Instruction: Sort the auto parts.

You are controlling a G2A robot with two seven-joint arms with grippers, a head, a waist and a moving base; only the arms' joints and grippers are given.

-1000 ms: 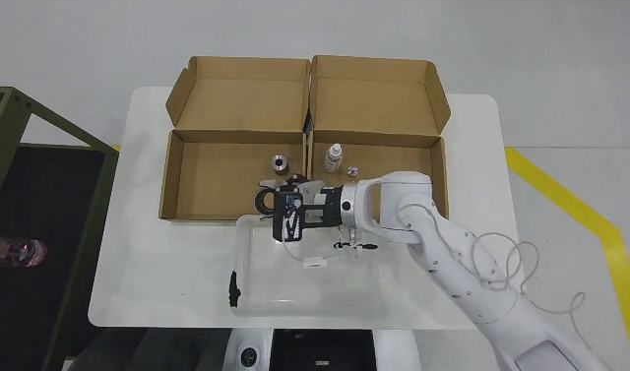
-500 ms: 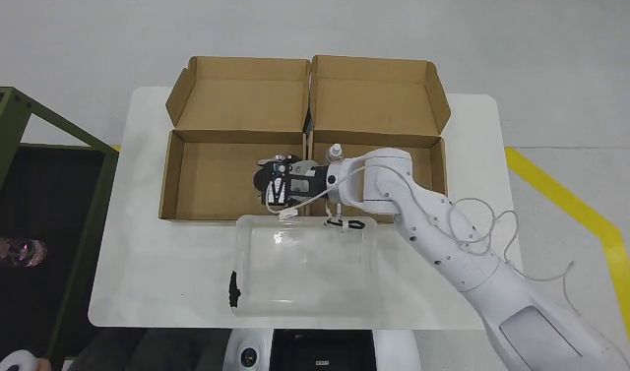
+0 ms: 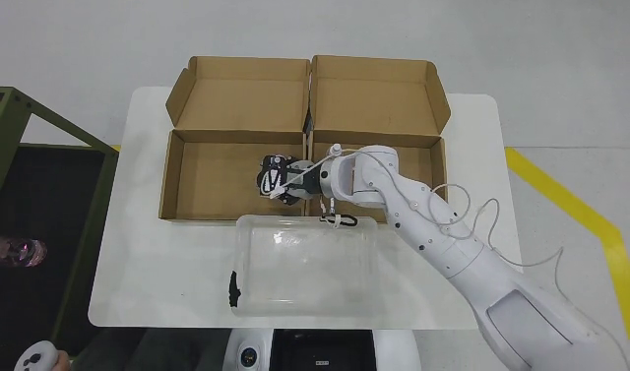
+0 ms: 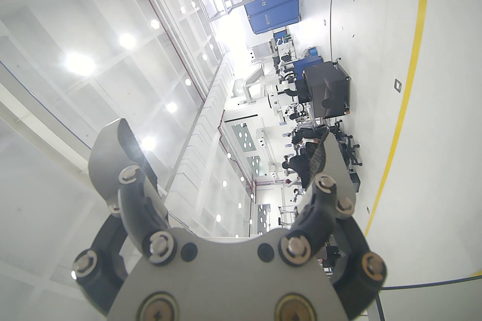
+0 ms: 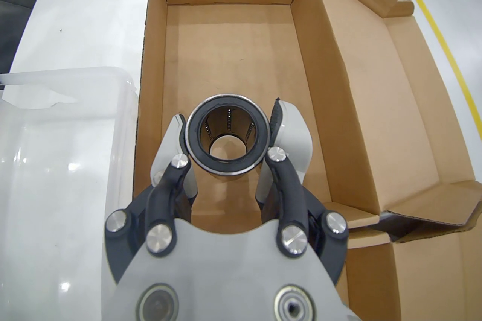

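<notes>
My right gripper (image 5: 228, 117) is shut on a metal cylindrical bearing (image 5: 226, 167) with black end rings, gripped by its sides. It hangs over the near right end of the left cardboard box (image 5: 233, 44), well above the floor. In the top view the right gripper (image 3: 276, 179) sits over the same box (image 3: 212, 179), close to the wall shared with the right cardboard box (image 3: 413, 169). My left gripper (image 4: 222, 134) is open with nothing between its fingers and faces a hall ceiling.
A clear plastic bin (image 3: 305, 268) stands in front of the two boxes, with a small black part (image 3: 234, 290) at its left edge. Both box lids (image 3: 246, 91) stand open at the back. The arm crosses over the right box and the bin's far right corner.
My right gripper has moved from above the clear bin back and left to over the left box, carrying the bearing with it.
</notes>
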